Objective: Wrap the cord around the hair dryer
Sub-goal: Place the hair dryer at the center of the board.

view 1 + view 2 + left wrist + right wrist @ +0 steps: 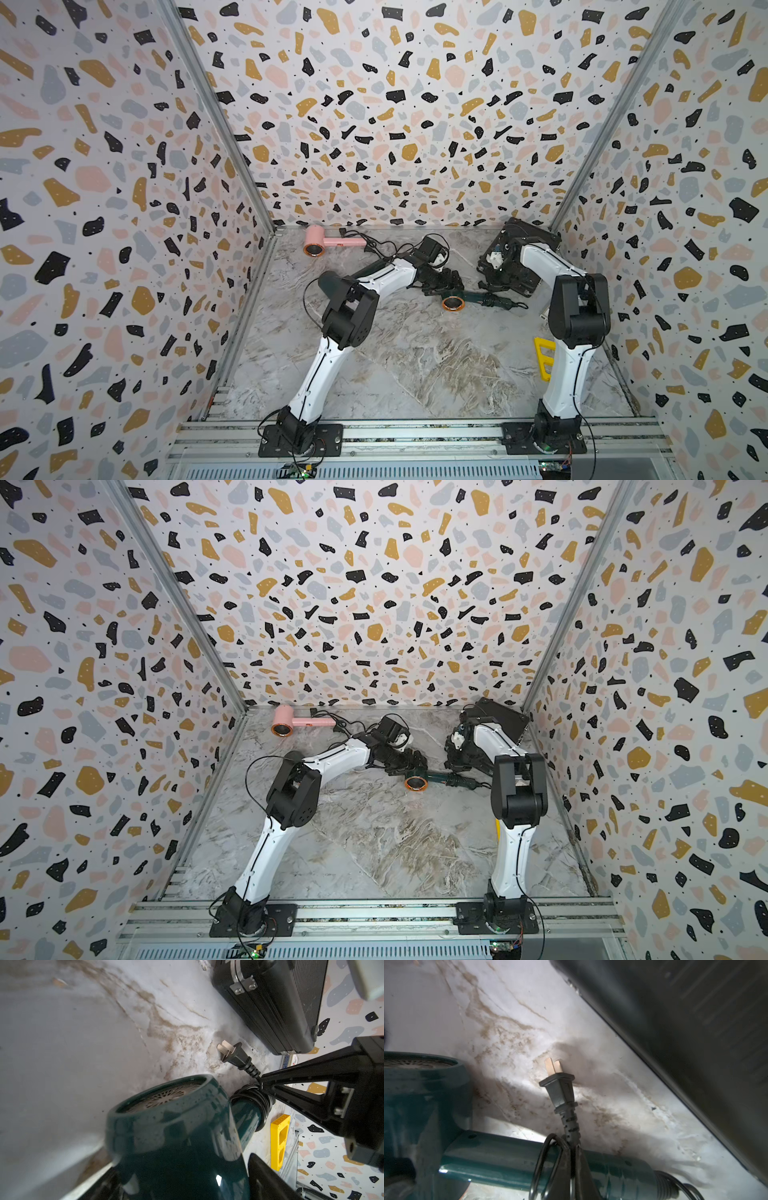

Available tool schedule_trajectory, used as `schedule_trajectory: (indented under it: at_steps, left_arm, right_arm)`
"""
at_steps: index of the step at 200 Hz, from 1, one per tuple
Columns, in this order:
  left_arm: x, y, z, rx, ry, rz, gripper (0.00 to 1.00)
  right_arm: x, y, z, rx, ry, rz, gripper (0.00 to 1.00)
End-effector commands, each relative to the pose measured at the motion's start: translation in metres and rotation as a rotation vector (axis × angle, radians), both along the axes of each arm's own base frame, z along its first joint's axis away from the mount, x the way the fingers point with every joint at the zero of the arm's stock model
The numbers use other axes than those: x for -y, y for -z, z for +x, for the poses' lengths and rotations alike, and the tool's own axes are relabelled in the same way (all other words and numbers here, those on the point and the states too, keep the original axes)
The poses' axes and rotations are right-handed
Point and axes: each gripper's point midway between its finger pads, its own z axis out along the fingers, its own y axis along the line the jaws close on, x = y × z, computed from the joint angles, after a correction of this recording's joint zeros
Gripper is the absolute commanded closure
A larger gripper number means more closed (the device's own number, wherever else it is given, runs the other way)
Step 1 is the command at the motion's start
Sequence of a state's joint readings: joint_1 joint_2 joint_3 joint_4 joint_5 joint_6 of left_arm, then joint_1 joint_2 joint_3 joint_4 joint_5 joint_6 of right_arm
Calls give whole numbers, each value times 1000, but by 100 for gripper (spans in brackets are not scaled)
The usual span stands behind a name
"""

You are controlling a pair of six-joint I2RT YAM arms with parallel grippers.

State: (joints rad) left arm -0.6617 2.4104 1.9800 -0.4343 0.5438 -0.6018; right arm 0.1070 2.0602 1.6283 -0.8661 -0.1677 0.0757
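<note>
Risks unwinding the hair dryer's (172, 1126) coils by tugging the cord (571, 1124) pinched shut in the right end effector (572, 1147); left end effector (446, 289) flanking the dryer, grip unclear.

I see a teal hair dryer (471, 296) with copper nozzle ring (453, 304) and black cord (262, 1098). There's a pink hair dryer (329, 242) at eleven o'clock, a yellow block (543, 358) at four, and a black case (270, 1001). The table (415, 365) is grey-white marble with brown veins, and the walls (395, 104) are terrazzo-speckled.
</note>
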Motion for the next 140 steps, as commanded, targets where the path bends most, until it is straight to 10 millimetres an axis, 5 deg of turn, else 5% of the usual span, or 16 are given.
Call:
schedule_trajectory:
  at_steps: [1,42,70,140]
  left_arm:
    - [2,5,-3,3,4,-13,18]
    - [-4,6,-3,21,-25,4,15]
    - [-9,1,-1,60,-21,28,1]
    - [-37,-46,15,238,-13,141,1]
  right_arm:
    - [6,10,11,11,11,-51,98]
    - [3,-13,12,53,-7,-29,87]
    - [-2,-32,7,85,-16,3,74]
    - [-14,-100,-10,238,-21,91,56]
